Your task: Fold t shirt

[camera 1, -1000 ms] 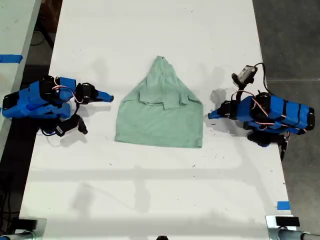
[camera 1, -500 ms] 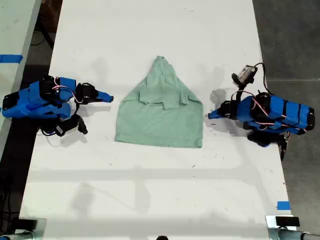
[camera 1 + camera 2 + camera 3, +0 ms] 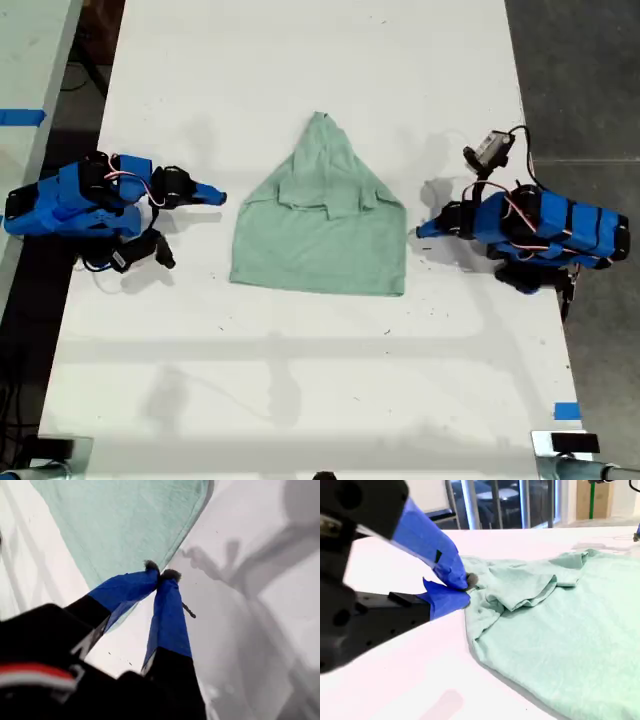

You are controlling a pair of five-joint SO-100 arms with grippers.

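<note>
Two blue robot arms rest on a white desk (image 3: 300, 380) either side of a partly folded mint-green t-shirt (image 3: 325, 235).

The t-shirt lies mid-desk, sleeves folded inward, narrowing to a point at the far end. My first gripper (image 3: 161, 573) sits just off one lower corner, jaws together and empty. My second gripper (image 3: 468, 587) sits at the opposite side edge, jaws together, apparently holding nothing. The cloth looks light, soft and floppy; hem corners seem the best holds. Bare desk lies all around.

Exterior view straight overhead, both wrist views close, sharing t shirt (image 3: 322, 228)
</note>
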